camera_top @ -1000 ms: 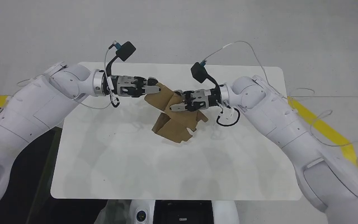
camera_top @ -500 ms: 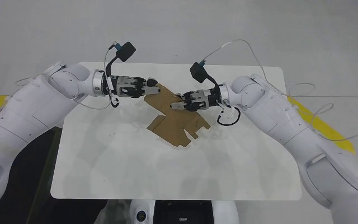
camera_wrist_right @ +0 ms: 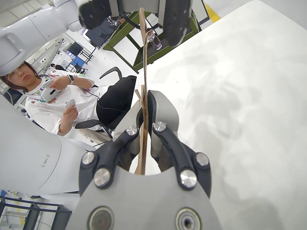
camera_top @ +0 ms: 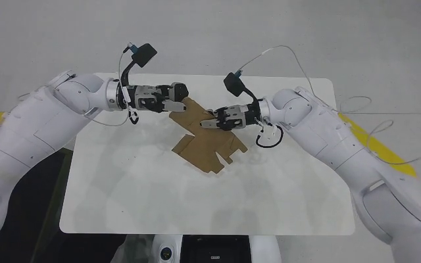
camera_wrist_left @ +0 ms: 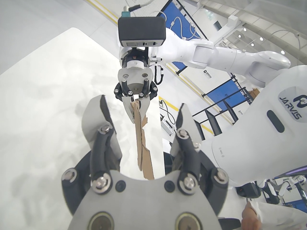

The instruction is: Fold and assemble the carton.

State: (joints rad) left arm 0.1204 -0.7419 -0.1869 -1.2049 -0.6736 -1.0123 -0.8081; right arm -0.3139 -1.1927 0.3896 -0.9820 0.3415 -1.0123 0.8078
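Note:
A flat brown carton (camera_top: 212, 148) hangs well above the white table (camera_top: 131, 197). My right gripper (camera_top: 206, 123) is shut on the carton's upper middle edge; the right wrist view shows the cardboard (camera_wrist_right: 144, 56) edge-on, pinched between its pads (camera_wrist_right: 144, 98). My left gripper (camera_top: 182, 100) is open at the carton's far-left corner. Its fingers (camera_wrist_left: 96, 116) stand wide on either side of the thin cardboard (camera_wrist_left: 142, 142) without touching it. The right wrist view shows those same left fingers (camera_wrist_right: 176, 13) straddling the carton's far edge.
A black cable loop (camera_top: 268, 139) hangs under the right wrist close to the carton's right flap. The table's near half (camera_top: 210, 204) offers free room. The table's far edge runs just behind both wrists.
The carton has unfolded from a bunched, raised shape to a flatter sheet. My left gripper let go of its corner, opened wide and drew back a little. The right gripper closed on the carton.

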